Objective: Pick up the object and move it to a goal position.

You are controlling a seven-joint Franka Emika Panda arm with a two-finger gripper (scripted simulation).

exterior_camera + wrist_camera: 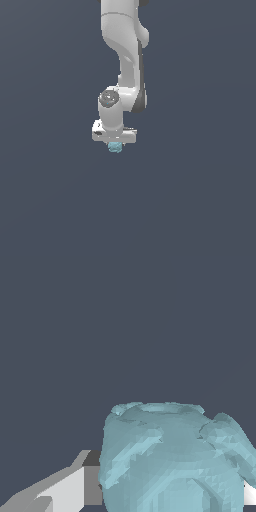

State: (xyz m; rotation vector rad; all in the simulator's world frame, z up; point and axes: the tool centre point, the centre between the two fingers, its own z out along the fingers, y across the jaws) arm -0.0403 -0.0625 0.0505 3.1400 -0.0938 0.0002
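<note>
The claw (115, 144) pinches the lumpy blue object (115, 147) between its fingers (70, 488), the blob hanging just beneath the white hand, and that bumpy, rounded surface could let it squirt free under any jolt.

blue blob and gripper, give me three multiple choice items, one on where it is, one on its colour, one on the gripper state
1. Where is the blob in the exterior view?
A. directly under the gripper
B. far off at that view's left
C. on top of the arm

2. What colour is the blob?
A. red
B. pale turquoise-blue
C. yellow

3. How does the gripper stand?
A. open, away from the blob
B. out of view
C. fingers against the blob's sides

Answers: 1 A, it pokes out just beneath the white hand. 2 B, both views show pale turquoise. 3 C, the wrist view shows a finger on each side of the blob.
</note>
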